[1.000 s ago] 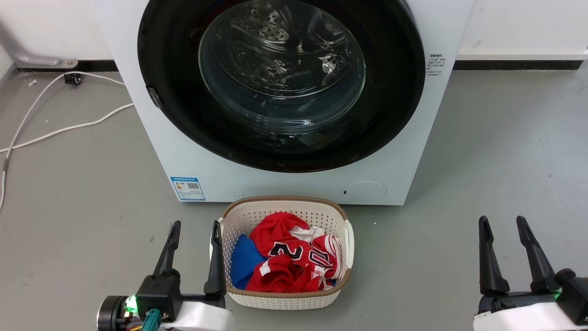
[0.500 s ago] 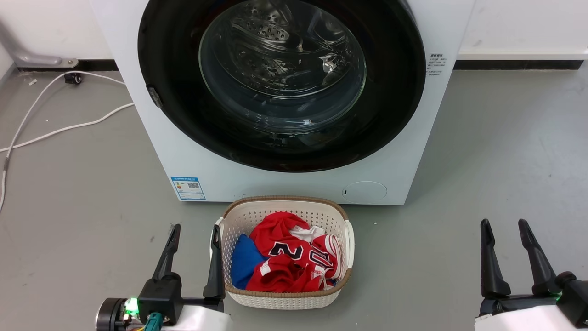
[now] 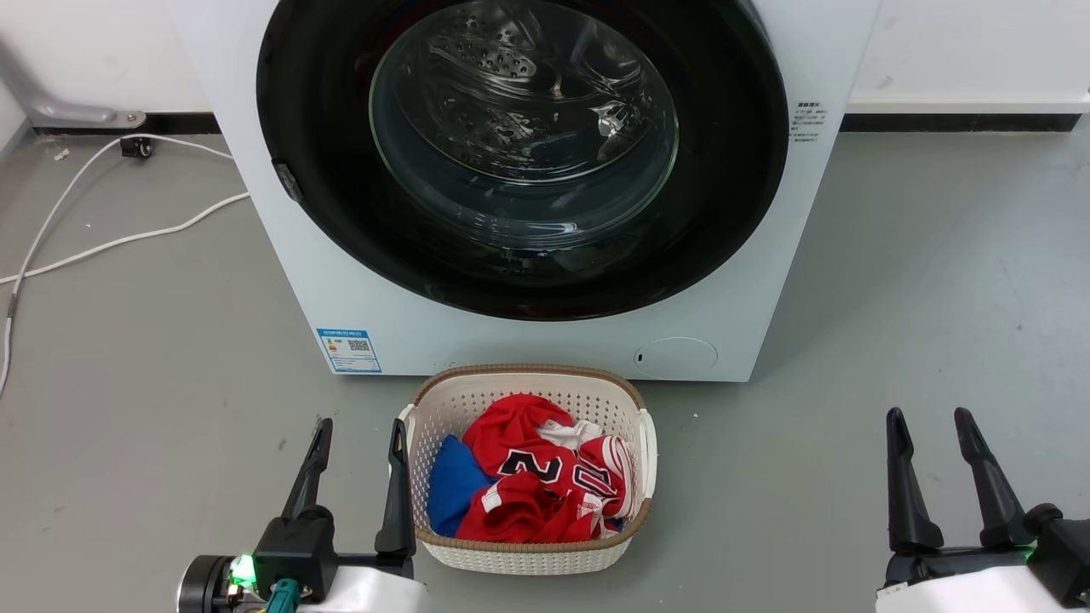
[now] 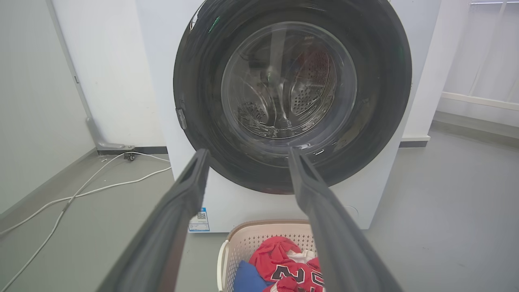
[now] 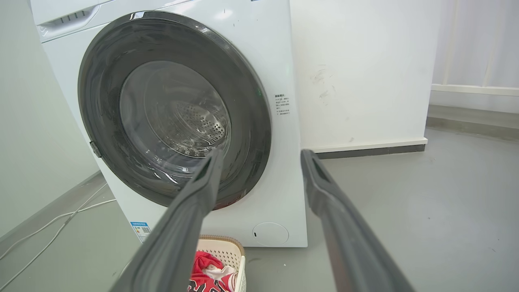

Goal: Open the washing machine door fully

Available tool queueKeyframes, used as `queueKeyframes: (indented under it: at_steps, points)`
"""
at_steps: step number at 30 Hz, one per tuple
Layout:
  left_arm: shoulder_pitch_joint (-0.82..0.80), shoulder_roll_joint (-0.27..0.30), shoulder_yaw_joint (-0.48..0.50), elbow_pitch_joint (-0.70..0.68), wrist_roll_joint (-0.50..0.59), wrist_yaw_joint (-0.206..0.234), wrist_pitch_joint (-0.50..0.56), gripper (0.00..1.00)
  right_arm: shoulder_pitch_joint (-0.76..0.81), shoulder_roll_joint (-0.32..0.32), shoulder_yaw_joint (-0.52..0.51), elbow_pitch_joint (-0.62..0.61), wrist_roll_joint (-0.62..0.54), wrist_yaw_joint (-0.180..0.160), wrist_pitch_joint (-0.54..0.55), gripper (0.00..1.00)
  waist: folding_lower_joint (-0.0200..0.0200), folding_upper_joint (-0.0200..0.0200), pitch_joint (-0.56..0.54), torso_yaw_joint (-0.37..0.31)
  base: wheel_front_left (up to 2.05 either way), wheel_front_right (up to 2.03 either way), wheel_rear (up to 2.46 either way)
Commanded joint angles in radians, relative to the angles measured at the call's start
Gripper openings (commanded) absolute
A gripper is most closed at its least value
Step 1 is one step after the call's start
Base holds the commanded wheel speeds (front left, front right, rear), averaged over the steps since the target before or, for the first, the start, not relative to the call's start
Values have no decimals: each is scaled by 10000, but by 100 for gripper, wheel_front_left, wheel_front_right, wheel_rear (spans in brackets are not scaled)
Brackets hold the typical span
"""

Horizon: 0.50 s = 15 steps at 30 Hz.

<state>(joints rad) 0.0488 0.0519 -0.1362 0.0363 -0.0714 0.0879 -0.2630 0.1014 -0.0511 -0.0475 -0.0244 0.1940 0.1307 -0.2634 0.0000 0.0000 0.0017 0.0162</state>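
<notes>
**Door shut as before, both grippers a shade lower**

Against the picture a second ago, the left gripper and right gripper sit slightly lower in the head view. The washing machine door has not moved: it lies flush against the washing machine, well ahead of both sets of fingertips.

Bare grey floor lies open ahead of the right gripper up to the machine's front corner. Ahead of the left gripper the floor is also bare, with a white cable further out past its outer finger. Its inner finger stands just beside the near rim of a basket of red and blue clothes; whether they touch cannot be told. A small tab sits on the door's edge on the left gripper's side.

Both arms are held low, fingers pointing towards the machine. Each gripper's fingers are spread wide with nothing between them; in the left wrist view they frame the lower part of the door.
</notes>
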Motion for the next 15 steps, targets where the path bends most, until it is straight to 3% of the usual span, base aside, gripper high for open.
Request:
queueKeyframes:
  at_steps: [1,2,7,11,15]
  points:
    - [27,-20,-10,17,-2,17,-28,100,-18,16,17,1,-63,-1,-21,23,0,0,0,3,0,0,0]
    - [28,-20,-5,22,2,33,-28,100,-18,16,36,-12,-68,-1,-21,0,0,0,-1,4,0,0,0]
    - [47,-21,-11,67,-17,68,-28,100,-23,16,221,-102,451,1,-21,0,0,0,-22,-2,0,0,0]
    - [82,-22,2,68,-33,83,-28,100,-65,18,703,-27,2693,1,-21,0,0,0,-52,-27,0,0,0]
    - [83,-20,-25,71,-45,81,-28,100,-137,16,991,490,6037,4,-19,0,0,0,-86,-52,0,0,0]
